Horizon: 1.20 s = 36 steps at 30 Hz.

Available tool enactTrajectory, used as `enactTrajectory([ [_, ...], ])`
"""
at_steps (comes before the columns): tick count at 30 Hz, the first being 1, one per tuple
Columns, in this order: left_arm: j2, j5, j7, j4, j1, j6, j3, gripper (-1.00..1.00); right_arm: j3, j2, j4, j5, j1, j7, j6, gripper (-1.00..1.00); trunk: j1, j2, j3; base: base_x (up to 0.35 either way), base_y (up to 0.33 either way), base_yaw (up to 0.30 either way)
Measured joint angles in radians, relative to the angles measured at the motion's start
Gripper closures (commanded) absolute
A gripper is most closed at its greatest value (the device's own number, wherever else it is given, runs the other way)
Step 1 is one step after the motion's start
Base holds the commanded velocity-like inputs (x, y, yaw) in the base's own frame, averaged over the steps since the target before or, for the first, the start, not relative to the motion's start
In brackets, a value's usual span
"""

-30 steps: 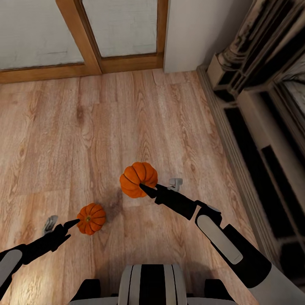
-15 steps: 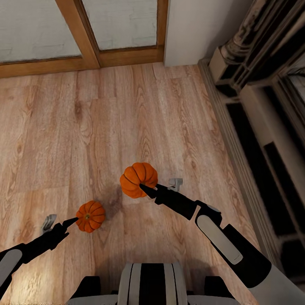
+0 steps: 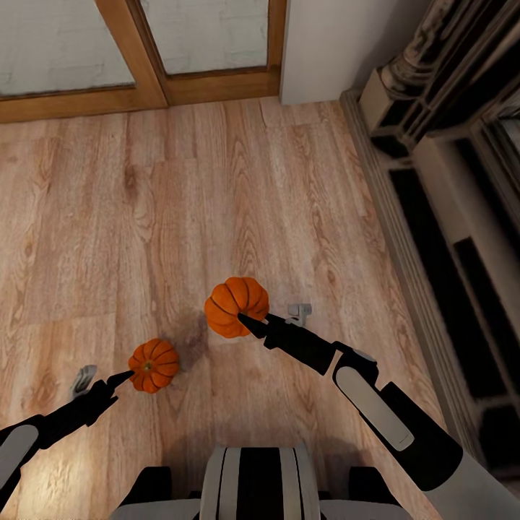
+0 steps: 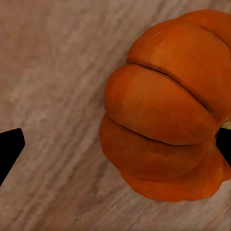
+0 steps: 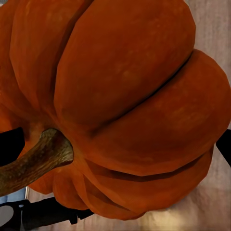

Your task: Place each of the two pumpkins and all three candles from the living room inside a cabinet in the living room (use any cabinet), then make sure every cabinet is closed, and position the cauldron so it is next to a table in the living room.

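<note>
floor view slid | left pincer (image 3: 124, 378) spread beside small pumpkin (image 3: 153, 365) | right pincer (image 3: 245, 320) pinching ribbed orange pumpkin (image 3: 235, 305)

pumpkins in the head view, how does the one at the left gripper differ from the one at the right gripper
The left pumpkin looks smaller; the right pumpkin looks bigger. The left gripper is open, one fingertip at the left pumpkin's side and the other well clear of it; the right gripper has the right pumpkin between its fingers. Both are bright orange, ribbed and over the wood floor.
</note>
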Motion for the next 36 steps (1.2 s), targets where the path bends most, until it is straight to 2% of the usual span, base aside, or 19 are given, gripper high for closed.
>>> enactTrajectory([
  [5, 0.000, 0.001, 0.000, -0.006, 0.000, 0.000, -0.008, -1.00, 0.000, 0.000, 0.000, 0.000, 0.000, 0.000, 0.000, 1.00, 0.000, 0.000, 0.000, 0.000, 0.000, 0.000],
  [7, 0.000, -0.008, 0.000, -0.011, 0.000, 0.000, -0.024, -1.00, 0.000, 0.000, 0.000, 0.000, 0.000, 0.000, 0.000, 1.00, 0.000, 0.000, 0.000, 0.000, 0.000, 0.000],
  [13, 0.000, -0.031, -0.003, -0.016, -0.001, 0.001, -0.036, -1.00, 0.000, 0.000, -0.001, 0.000, 0.000, 0.001, 0.000, 1.00, 0.000, 0.000, 0.000, 0.000, 0.000, 0.000],
  [17, 0.000, -0.039, -0.040, -0.017, -0.001, 0.000, -0.044, -1.00, 0.000, 0.000, -0.001, 0.000, 0.000, 0.000, 0.000, 1.00, 0.000, 0.000, 0.000, 0.000, 0.000, 0.000],
  [20, -0.001, -0.083, -0.069, -0.021, -0.001, -0.001, -0.057, -1.00, 0.000, 0.000, -0.001, 0.000, 0.000, 0.001, 0.000, 1.00, 0.000, 0.000, 0.000, 0.000, 0.000, 0.000],
  [23, -0.001, -0.103, -0.075, -0.042, -0.001, -0.002, -0.060, -1.00, 0.000, 0.000, -0.002, 0.000, 0.000, 0.000, 0.000, 1.00, 0.000, 0.000, 0.000, 0.000, 0.000, 0.000],
  [34, 0.000, -0.111, -0.077, -0.049, -0.001, -0.002, -0.060, -1.00, 0.000, 0.000, -0.001, 0.000, 0.000, 0.000, 0.000, 1.00, 0.000, 0.000, 0.000, 0.000, 0.000, 0.000],
  [36, 0.000, -0.111, -0.077, -0.049, -0.001, -0.002, -0.059, -1.00, 0.000, 0.000, -0.001, 0.002, 0.000, 0.000, 0.000, 1.00, 0.001, 0.000, -0.008, 0.000, 0.000, 0.000],
])
